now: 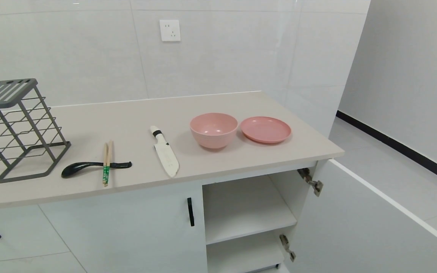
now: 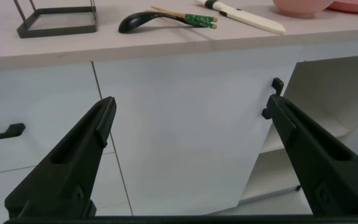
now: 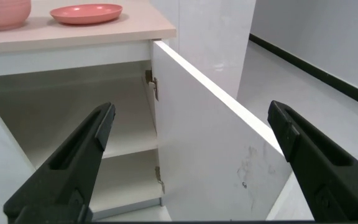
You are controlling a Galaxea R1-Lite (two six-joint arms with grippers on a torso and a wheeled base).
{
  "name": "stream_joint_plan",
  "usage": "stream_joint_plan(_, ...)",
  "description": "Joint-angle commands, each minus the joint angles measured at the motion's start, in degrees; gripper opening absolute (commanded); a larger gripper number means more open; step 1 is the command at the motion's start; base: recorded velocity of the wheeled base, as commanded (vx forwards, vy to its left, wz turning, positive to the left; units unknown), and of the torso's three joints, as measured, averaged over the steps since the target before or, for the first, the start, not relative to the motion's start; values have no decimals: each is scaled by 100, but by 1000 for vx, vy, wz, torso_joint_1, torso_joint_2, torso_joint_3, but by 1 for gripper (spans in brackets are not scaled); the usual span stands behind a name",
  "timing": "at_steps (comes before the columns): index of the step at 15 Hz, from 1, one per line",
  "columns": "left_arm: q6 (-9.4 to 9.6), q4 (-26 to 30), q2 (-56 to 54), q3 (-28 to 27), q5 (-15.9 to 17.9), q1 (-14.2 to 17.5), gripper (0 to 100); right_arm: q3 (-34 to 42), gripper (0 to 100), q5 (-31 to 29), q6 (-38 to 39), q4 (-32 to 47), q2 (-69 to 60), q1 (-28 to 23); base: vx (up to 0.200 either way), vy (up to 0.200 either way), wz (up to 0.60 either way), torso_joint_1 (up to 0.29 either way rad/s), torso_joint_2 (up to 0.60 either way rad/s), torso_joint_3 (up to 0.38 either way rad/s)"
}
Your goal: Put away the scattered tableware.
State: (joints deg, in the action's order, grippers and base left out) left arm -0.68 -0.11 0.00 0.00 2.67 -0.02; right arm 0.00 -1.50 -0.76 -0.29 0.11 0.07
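Tableware lies scattered on a beige countertop (image 1: pixel 135 113): a pink bowl (image 1: pixel 213 129) just beside a pink plate (image 1: pixel 265 129) near the robot's right end, a white knife (image 1: pixel 164 151) left of them, and chopsticks (image 1: pixel 107 163) resting across a black spoon (image 1: pixel 89 167) near a wire rack (image 1: pixel 17 129). In front of the counter and above its top, the left gripper (image 2: pixel 191 106) and right gripper (image 3: pixel 191 112) hang with fingers spread wide, holding nothing.

The knife runs back to front, handle toward the wall and blade tip close to the front edge; a clumsy nudge could likely send it off the counter. The chopsticks also run back to front, green ends forward. The spoon lies crosswise, with its bowl toward the rack, so lifting it first would probably roll the chopsticks. The open cabinet door (image 1: pixel 355 227) juts out beside the bare shelf (image 1: pixel 241 212), where a swinging arm might strike it.
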Motion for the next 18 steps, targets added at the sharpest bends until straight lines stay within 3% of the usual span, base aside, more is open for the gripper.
stream_joint_plan(1,-20,2,9,0,-3,-6,100,0,100,1,-4,3,-2,1,200,0,0,-17,-2,7)
stream_joint_plan(8,-37,2,9,0,-21,-6,100,0,100,-8,-12,3,-2,1,0,0,0,7,-23,-14)
stream_joint_plan(16,-28,2,0,0,-82,2,100,0,100,-8,-4,12,-2,1,0,0,0,173,-454,-287)
stream_joint_plan(18,7,11,9,0,-74,2,100,0,100,-8,-4,12,-2,1,200,0,0,102,-259,-151)
